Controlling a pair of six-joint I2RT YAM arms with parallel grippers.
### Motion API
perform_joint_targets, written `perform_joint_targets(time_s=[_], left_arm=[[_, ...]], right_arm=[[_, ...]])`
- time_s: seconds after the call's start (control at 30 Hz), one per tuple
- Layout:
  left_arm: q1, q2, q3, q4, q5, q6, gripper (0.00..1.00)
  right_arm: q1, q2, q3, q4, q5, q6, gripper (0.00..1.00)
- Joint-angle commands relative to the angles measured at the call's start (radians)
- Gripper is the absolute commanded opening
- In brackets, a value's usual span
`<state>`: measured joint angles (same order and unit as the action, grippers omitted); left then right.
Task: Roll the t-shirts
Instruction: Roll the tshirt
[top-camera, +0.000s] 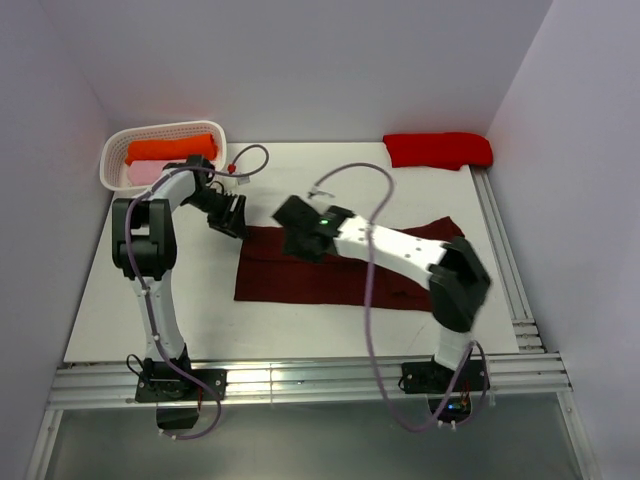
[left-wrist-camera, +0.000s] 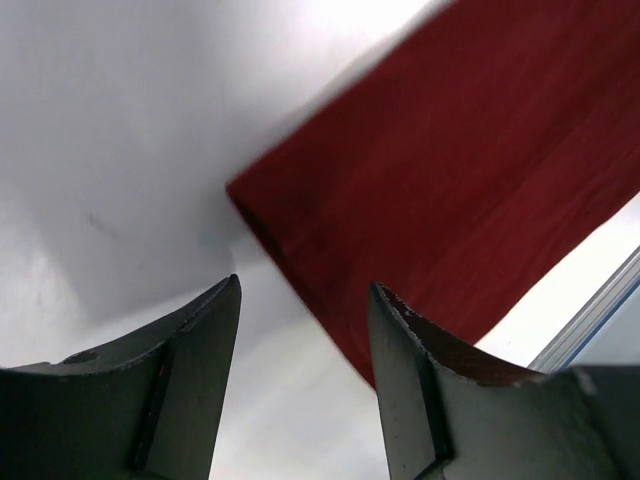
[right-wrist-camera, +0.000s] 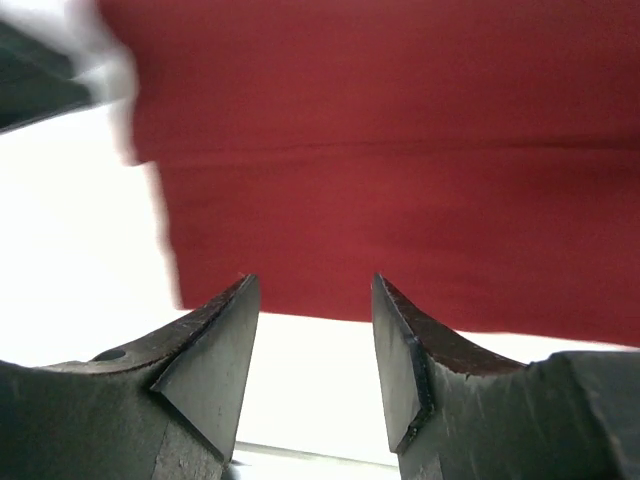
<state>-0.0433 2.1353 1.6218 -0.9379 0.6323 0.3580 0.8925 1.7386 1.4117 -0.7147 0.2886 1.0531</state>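
The right arm (top-camera: 400, 245) stretches low and leftward over the white table (top-camera: 175, 291), while the left arm (top-camera: 150, 235) is folded up with its wrist turned inward. The maroon t-shirt (top-camera: 330, 280) lies flat in a long band across the middle of the table. The right gripper (right-wrist-camera: 310, 285) hangs above the shirt's upper left part, its jaws spread and empty. The left gripper (left-wrist-camera: 305, 285) hovers just off that corner, also spread and empty.
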Motion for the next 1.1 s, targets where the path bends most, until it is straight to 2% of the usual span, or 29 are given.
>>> perform_joint_targets(time_s=[0.0,0.17,0.3,0.7,1.07], left_arm=[[-0.004,0.034,0.079,0.021,0.059,-0.042,0.59],[-0.004,0.06,0.076,0.027,0.066,-0.05,0.61],[-0.004,0.077,0.066,0.031,0.063,-0.05,0.6],[-0.003,0.023,0.003,0.076,0.188,-0.024,0.6],[0.005,0.025,-0.016,0.105,0.26,-0.039,0.6]], right_arm=[[0.101,0.189,0.269,-0.054,0.031,0.065,0.56],[0.163,0.424,0.521,-0.049,-0.035,0.062,0.56],[0.189,0.527,0.625,-0.052,-0.078,0.07,0.55],[0.233,0.616,0.633,-0.055,-0.092,0.105,0.54],[0.266,0.648,0.667,-0.158,-0.045,0.12,0.52]])
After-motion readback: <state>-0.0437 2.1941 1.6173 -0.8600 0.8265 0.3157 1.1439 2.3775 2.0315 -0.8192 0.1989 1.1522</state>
